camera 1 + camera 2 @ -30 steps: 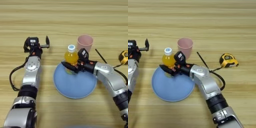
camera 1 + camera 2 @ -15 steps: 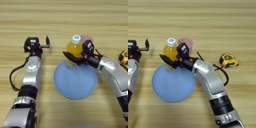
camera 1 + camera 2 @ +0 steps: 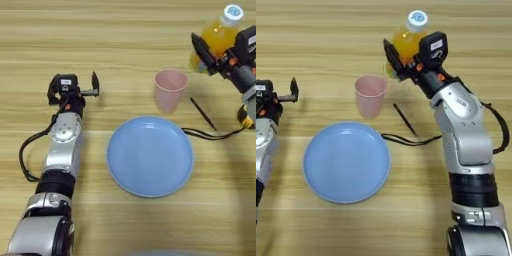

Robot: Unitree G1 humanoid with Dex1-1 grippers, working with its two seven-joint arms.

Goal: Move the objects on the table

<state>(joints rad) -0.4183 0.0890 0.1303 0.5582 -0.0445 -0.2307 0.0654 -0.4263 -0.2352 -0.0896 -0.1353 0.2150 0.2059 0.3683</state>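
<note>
Aloft beyond the pink plastic cup (image 3: pixel 370 95), the small orange-juice bottle with white cap (image 3: pixel 407 37) was pinched by the right tool (image 3: pixel 401 59) above the light wooden surface (image 3: pixel 125 30). Gripped low and tilted, it risked slipping. The left tool (image 3: pixel 75 87) rested spread beside the round blue plate (image 3: pixel 150 156).

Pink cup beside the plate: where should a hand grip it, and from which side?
Grip the pink cup across its side wall just below the rim, coming from above. It stands upright, mouth open. The blue plate lies close in front, and the right hand holds the bottle behind.
</note>
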